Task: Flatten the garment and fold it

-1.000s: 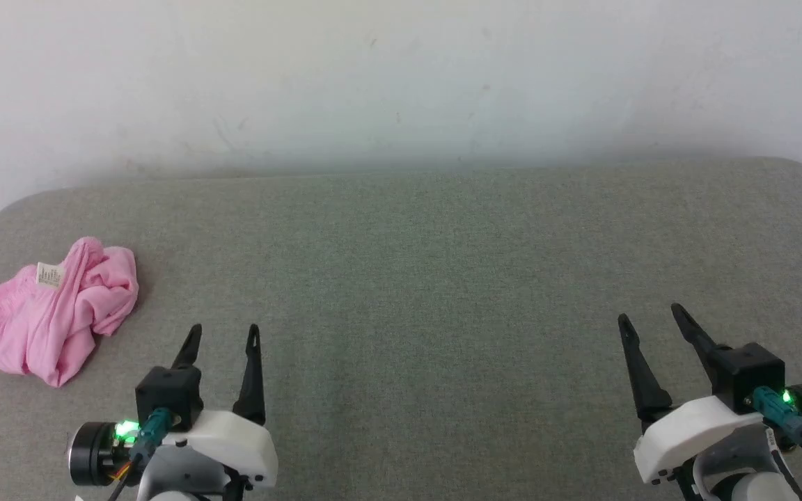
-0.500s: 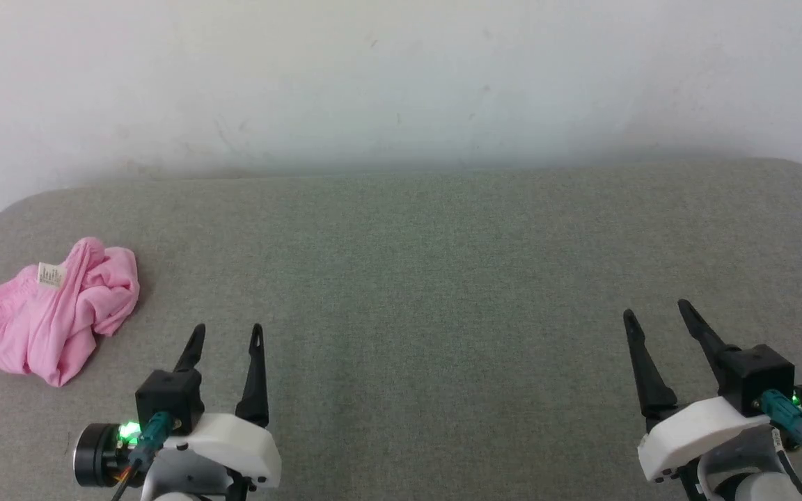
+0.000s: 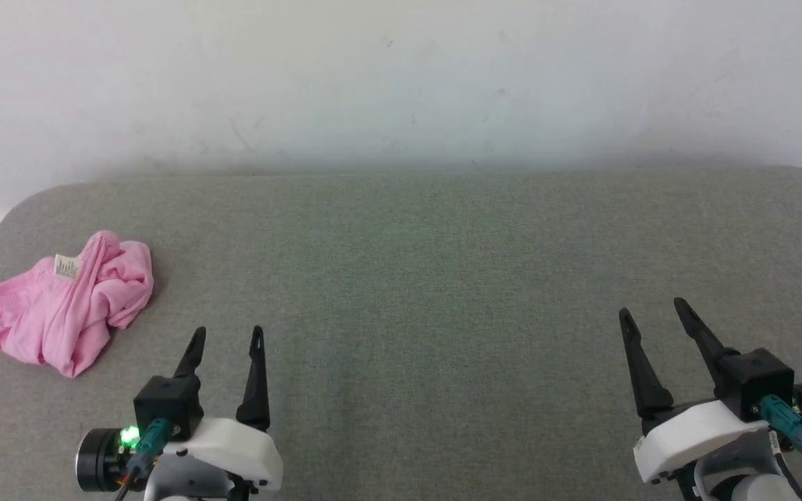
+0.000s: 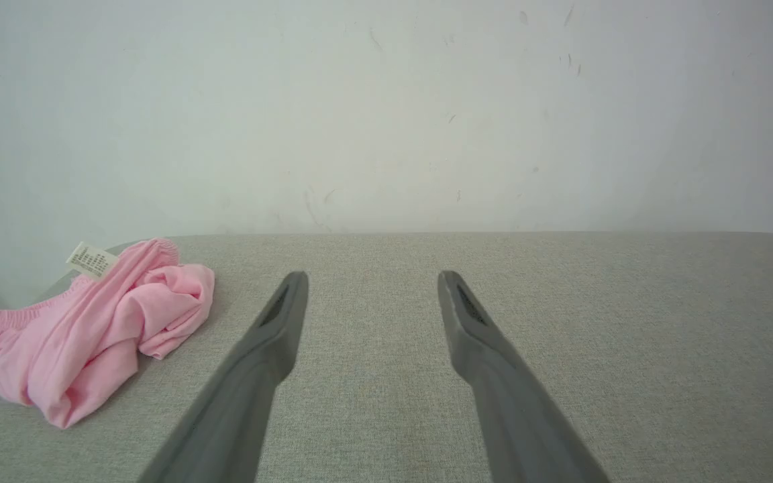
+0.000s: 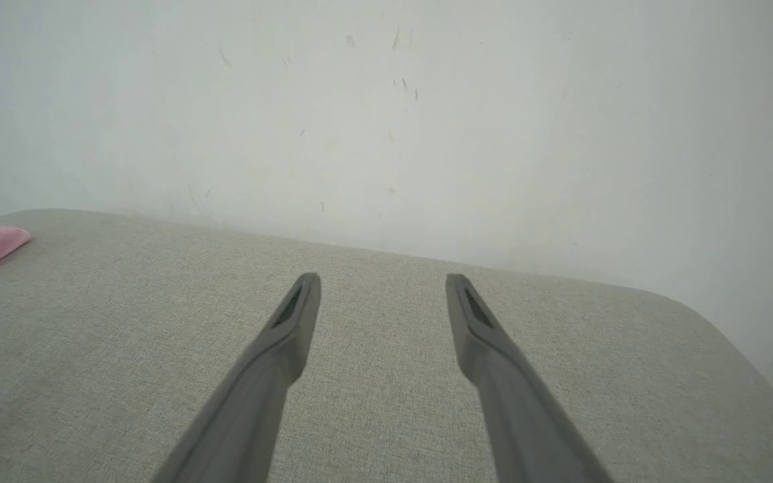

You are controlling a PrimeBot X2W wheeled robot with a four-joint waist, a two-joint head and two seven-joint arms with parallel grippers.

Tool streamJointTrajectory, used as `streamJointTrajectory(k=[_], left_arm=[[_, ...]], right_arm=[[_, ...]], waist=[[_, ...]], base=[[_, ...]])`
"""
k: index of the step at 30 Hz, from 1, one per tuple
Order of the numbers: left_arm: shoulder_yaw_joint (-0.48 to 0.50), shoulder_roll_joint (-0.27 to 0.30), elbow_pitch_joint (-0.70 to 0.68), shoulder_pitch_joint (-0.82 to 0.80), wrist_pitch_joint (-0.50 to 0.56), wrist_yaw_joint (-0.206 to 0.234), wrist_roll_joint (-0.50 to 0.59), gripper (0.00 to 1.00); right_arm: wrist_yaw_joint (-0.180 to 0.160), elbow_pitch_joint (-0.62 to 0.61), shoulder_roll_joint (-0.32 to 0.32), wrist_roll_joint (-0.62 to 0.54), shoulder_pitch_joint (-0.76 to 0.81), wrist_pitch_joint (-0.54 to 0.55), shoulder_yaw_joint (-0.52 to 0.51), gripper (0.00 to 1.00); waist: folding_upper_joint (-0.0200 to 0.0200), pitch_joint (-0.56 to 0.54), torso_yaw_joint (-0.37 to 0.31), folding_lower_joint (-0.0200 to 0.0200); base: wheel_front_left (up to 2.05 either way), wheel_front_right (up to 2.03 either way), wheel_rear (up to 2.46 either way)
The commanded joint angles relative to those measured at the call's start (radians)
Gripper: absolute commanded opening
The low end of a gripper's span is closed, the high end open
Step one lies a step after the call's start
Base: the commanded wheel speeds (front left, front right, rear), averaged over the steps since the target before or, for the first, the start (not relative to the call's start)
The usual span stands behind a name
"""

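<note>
**Garment still crumpled, both grippers empty: the reach comes first**

The garment [image 3: 60,306] lies bunched in a heap at the far left end of the grey fabric-covered tabletop [image 3: 415,278], close to its rounded left corner. Its white label [image 3: 67,266] sticks up near the top of the heap. In the left wrist view the gathered waistband runs along the heap's left edge, and the rest is twisted into folds.

The left gripper [image 3: 227,329] hovers over bare tabletop, nearer the robot than the garment and to its right, with a gap between them. Its 2 fingers are spread wide and hold nothing. The right gripper [image 3: 651,306] sits well apart at the right end of the tabletop, its 2 fingers also spread wide and empty.

Judging from this, the task is at its very start, with no flattening done and no fold made. The next move probably calls for the left arm to swing left and forward onto the heap and pinch an edge, perhaps the waistband, then drag the cloth towards the middle where both arms can reach. The fabric looks thin and limp, so a pinch may catch several layers at once.

Count: 1 garment, 1 label, 2 grippers, 4 fingers, 1 tabletop, 1 pale wall [image 3: 401,83] behind
</note>
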Motion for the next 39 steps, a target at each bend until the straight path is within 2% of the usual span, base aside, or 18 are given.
streamJointTrajectory(k=[1, 17, 39], left_arm=[[-0.003, -0.001, 0.004, 0.011, -0.011, 0.006, -0.007, 1.0], [-0.007, -0.001, 0.005, 0.022, -0.044, 0.018, -0.024, 1.0], [-0.018, -0.001, 0.013, 0.045, -0.09, 0.021, -0.041, 1.0]], right_arm=[[0.0, -0.008, 0.001, 0.0, 0.007, -0.009, 0.002, 1.0], [0.0, 0.0, 0.002, 0.001, 0.014, -0.043, 0.025, 1.0], [-0.001, 0.026, 0.003, 0.018, 0.022, -0.089, 0.048, 1.0]], waist=[[0.0, 0.0, 0.006, 0.0], [0.0, -0.009, 0.093, 0.0], [0.0, -0.026, 0.255, 0.0]], base=[[0.0, 0.0, 0.0], [0.0, 0.0, 0.0], [0.0, 0.0, 0.0]])
